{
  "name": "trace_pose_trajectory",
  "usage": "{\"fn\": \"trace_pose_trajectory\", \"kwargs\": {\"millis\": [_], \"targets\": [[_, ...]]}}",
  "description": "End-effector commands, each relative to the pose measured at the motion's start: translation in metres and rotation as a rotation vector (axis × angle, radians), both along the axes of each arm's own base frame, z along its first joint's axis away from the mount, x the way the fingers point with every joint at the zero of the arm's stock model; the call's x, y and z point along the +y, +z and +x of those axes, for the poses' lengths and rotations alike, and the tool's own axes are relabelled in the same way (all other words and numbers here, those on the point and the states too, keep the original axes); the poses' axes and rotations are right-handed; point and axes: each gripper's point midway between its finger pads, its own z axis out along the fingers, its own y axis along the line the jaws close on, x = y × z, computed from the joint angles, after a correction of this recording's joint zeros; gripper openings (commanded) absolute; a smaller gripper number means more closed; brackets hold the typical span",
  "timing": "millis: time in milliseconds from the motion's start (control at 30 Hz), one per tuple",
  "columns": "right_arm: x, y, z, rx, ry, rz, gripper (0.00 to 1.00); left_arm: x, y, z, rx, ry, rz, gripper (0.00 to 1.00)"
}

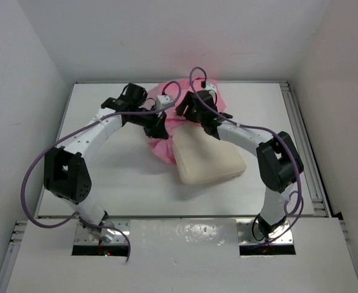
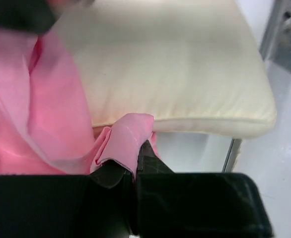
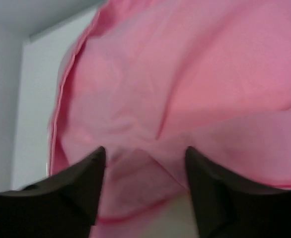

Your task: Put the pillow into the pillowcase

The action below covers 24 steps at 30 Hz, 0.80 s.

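Mid-stuffing here. The pillow [image 1: 208,162] lies around the middle of the surface [image 1: 105,177], and only its far end has the pillowcase [image 1: 165,146] over it. The rest of the pink satin is bunched up behind it, toward the middle of the far edge. Most of the cream side is bare and pointing at the near edge.

My left jaws are clamped shut on a folded bit of the pillowcase hem, right beside the pillow's long side seam. My right jaws are parted, with pink fabric sagging across the gap but nothing pinched that I can see.

My take on doing this step properly:
- Left hangs on to that hem as the anchor. Satin is slippery, so if that fold slides out, I reckon the mouth collapses.
- Right needs a fresh bite on the opposite lip of the opening, not on a random wrinkle in the middle of the bag.
- Then pull both lips toward the near edge together, low and even. A lopsided tug would probably just spin the pillow or bunch more cloth at the far end.

Labels: nothing I can read. No print, tag or logo shows on the pillow or the case from any of my views.
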Motion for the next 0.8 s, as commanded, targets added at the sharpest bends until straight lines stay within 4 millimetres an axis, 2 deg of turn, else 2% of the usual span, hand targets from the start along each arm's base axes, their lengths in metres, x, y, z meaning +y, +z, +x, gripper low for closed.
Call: {"fn": "trace_pose_trajectory", "kwargs": {"millis": [0,33,100,133,167,200,233,300,333,367,433,467,500,533,567,600,633,667,700,733,767], "targets": [[0.011,0.031,-0.024,-0.035,0.344,-0.099,0.69,0.028,-0.017,0.004,-0.034,0.075,0.079,0.0],[0.004,0.043,-0.031,-0.035,0.361,-0.132,0.74,0.032,-0.023,0.002,-0.031,0.083,0.094,0.0],[-0.022,0.034,-0.047,0.031,0.388,-0.248,0.91,0.044,-0.039,-0.004,-0.019,0.095,0.136,0.0],[-0.033,0.05,-0.056,0.011,0.377,-0.262,0.97,0.046,-0.04,-0.006,-0.024,0.095,0.141,0.04],[-0.05,0.035,-0.069,0.068,0.368,-0.29,0.99,0.051,-0.046,-0.008,-0.031,0.091,0.167,0.09],[-0.06,0.033,-0.077,0.083,0.356,-0.291,0.99,0.053,-0.05,-0.012,-0.031,0.082,0.184,0.19],[-0.072,0.028,-0.095,0.103,0.347,-0.284,0.99,0.054,-0.054,-0.021,-0.036,0.048,0.211,0.4],[-0.097,0.019,-0.106,0.141,0.271,-0.231,0.99,0.061,-0.059,-0.023,-0.064,0.032,0.287,0.55],[-0.105,0.008,-0.122,0.169,0.271,-0.198,0.99,0.058,-0.054,-0.022,-0.097,0.007,0.317,0.57],[-0.118,0.0,-0.125,0.202,0.232,-0.165,0.99,0.062,-0.05,-0.016,-0.13,0.021,0.356,0.58],[-0.124,-0.012,-0.137,0.245,0.245,-0.108,0.98,0.056,-0.032,-0.003,-0.197,0.036,0.354,0.62],[-0.128,-0.026,-0.149,0.286,0.252,-0.087,0.96,0.051,-0.01,0.014,-0.268,0.067,0.343,0.64],[-0.136,-0.031,-0.15,0.308,0.234,-0.054,0.95,0.042,-0.001,0.02,-0.304,0.075,0.334,0.68],[-0.136,-0.042,-0.162,0.351,0.247,-0.028,0.95,0.029,0.017,0.036,-0.385,0.102,0.303,0.71],[-0.143,-0.043,-0.165,0.359,0.219,-0.014,0.95,0.027,0.014,0.051,-0.422,0.146,0.349,0.73],[-0.147,-0.043,-0.168,0.363,0.196,-0.01,0.96,0.01,0.014,0.054,-0.453,0.141,0.361,0.73],[-0.154,-0.052,-0.177,0.384,0.166,-0.018,0.97,-0.001,0.017,0.066,-0.492,0.163,0.362,0.73],[-0.165,-0.055,-0.178,0.385,0.093,-0.022,0.98,-0.002,0.019,0.08,-0.531,0.208,0.404,0.73],[-0.172,-0.042,-0.179,0.33,0.05,-0.014,0.99,-0.013,-0.001,0.087,-0.524,0.202,0.444,0.73],[-0.179,-0.041,-0.182,0.318,0.001,-0.014,0.99,-0.019,-0.005,0.095,-0.544,0.206,0.46,0.73],[-0.188,-0.048,-0.19,0.337,-0.064,0.005,0.99,-0.024,-0.01,0.101,-0.558,0.202,0.474,0.73]]}}
